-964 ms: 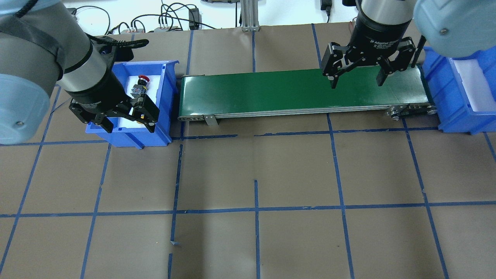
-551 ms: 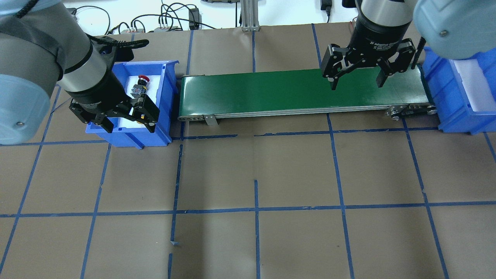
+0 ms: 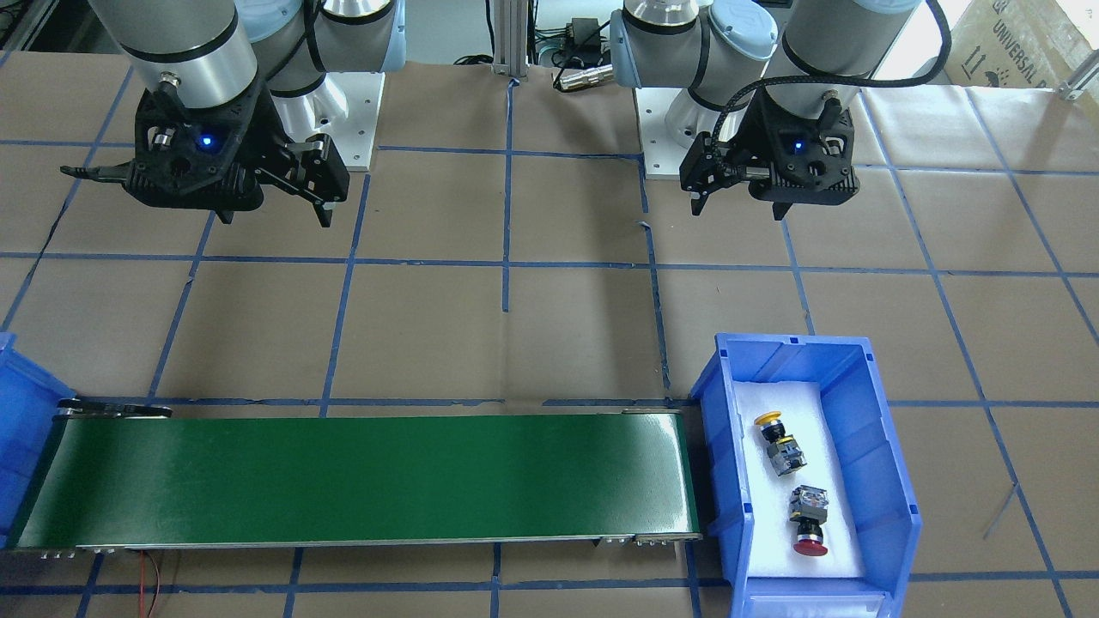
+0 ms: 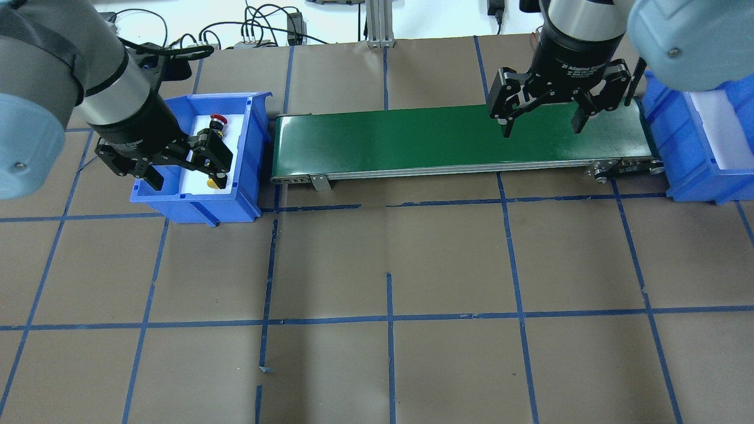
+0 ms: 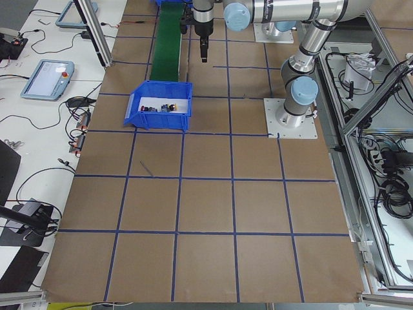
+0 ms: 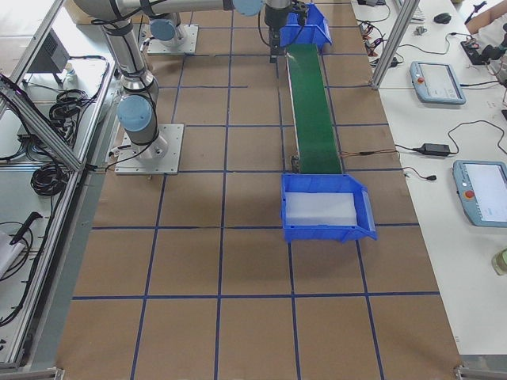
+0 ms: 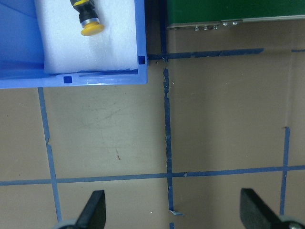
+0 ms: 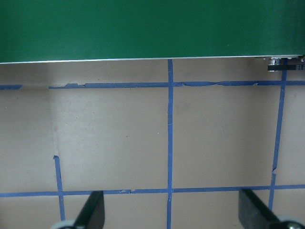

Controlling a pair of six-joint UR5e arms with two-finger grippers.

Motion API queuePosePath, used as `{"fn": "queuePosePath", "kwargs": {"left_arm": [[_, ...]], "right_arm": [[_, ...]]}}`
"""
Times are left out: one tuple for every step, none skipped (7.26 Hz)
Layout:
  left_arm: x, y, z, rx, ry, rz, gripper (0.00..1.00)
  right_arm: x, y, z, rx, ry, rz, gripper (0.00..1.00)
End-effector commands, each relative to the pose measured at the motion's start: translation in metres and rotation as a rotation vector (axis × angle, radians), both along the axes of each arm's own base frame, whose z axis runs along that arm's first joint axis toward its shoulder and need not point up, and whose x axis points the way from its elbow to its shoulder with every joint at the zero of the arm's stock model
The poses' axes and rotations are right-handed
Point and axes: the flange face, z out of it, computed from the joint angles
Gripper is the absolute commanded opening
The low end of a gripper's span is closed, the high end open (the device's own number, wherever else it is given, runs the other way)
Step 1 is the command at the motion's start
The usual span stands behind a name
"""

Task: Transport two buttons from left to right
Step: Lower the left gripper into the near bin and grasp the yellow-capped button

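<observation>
The two buttons lie on white foam in the left blue bin (image 4: 177,203). The yellow-capped button (image 3: 777,438) is nearer the robot, and its cap shows in the overhead view (image 4: 210,184) and the left wrist view (image 7: 89,25). The red-capped button (image 3: 809,524) lies at the far end, where its cap shows from overhead (image 4: 218,119). My left gripper (image 4: 187,179) hangs open and empty high above the table, just short of the bin's near end, as the front view (image 3: 740,206) also shows. My right gripper (image 4: 541,128) hangs open and empty high above the table, just short of the right part of the belt.
A green conveyor belt (image 4: 412,138) runs from the left bin to a second blue bin (image 4: 701,147) at the right, which holds only white foam (image 6: 321,207). Brown paper with blue tape lines covers the table. Cables lie along the far edge.
My left arm has drawn back and to the left, uncovering the yellow cap. The right gripper has hardly moved. Both grippers stay open.
</observation>
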Motion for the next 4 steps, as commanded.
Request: {"fn": "queuePosePath", "kwargs": {"left_arm": [[0.046, -0.056, 0.008, -0.012, -0.005, 0.072, 1.0], [0.054, -0.099, -0.003, 0.008, -0.008, 0.074, 1.0], [0.063, -0.143, -0.025, 0.025, -0.018, 0.075, 1.0], [0.075, -0.185, -0.067, 0.07, -0.043, 0.077, 1.0]], "right_arm": [[0.0, -0.002, -0.005, 0.012, 0.002, 0.0, 1.0], [-0.001, 0.0, -0.006, 0.019, 0.009, -0.002, 1.0], [-0.003, 0.005, -0.006, 0.066, 0.017, -0.005, 1.0], [-0.004, 0.004, -0.006, 0.06, 0.001, -0.007, 1.0]]}}
